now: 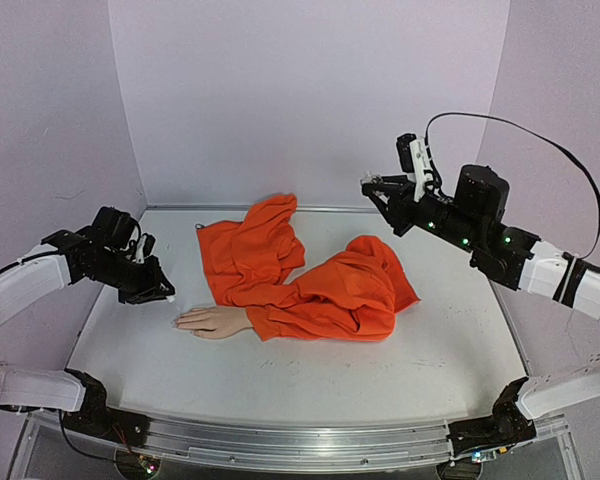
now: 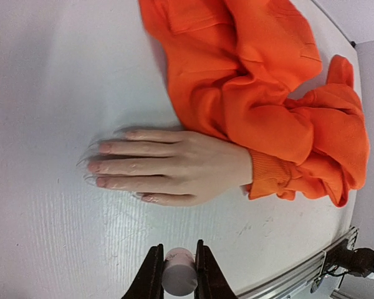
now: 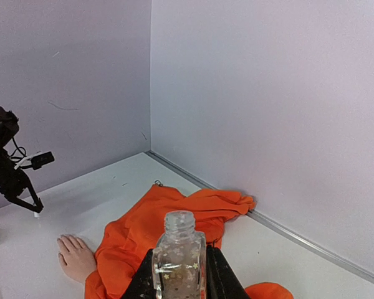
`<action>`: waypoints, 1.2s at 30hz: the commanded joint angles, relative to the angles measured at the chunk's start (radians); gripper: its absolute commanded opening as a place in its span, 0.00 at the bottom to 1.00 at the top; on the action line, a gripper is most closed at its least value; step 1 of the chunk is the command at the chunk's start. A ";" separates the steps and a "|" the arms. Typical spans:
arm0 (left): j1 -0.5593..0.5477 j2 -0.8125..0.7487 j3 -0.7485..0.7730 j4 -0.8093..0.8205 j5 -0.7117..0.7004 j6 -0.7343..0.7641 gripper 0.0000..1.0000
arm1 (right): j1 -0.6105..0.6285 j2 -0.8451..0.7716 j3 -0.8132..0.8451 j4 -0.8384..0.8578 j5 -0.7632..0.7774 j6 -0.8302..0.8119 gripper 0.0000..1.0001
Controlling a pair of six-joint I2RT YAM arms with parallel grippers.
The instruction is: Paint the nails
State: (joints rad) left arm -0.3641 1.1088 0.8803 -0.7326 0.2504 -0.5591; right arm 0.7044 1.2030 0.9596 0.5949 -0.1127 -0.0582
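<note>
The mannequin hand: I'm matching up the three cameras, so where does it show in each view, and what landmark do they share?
Top external: the mannequin hand lies left of centre, fingertips pointing left.
Left wrist: the hand fills the middle of the picture, fingertips pointing left.
Right wrist: the hand is small, at the lower left.
Shared landmark: the orange garment covering its wrist shows in all three.

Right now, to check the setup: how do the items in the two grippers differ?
The left gripper holds a small white cap low beside the mannequin hand; the right gripper holds a clear glass bottle high above the right side of the table. The cap is opaque; the bottle is see-through, its neck open. Both sit between shut fingers.
</note>
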 commanded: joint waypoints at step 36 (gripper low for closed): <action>0.263 0.252 -0.179 0.422 0.176 0.049 0.00 | -0.016 0.087 0.113 -0.052 0.064 0.036 0.00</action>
State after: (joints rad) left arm -0.1078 1.3556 0.7109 -0.3611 0.4202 -0.5243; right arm 0.6941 1.2854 1.0142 0.4942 -0.0582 -0.0299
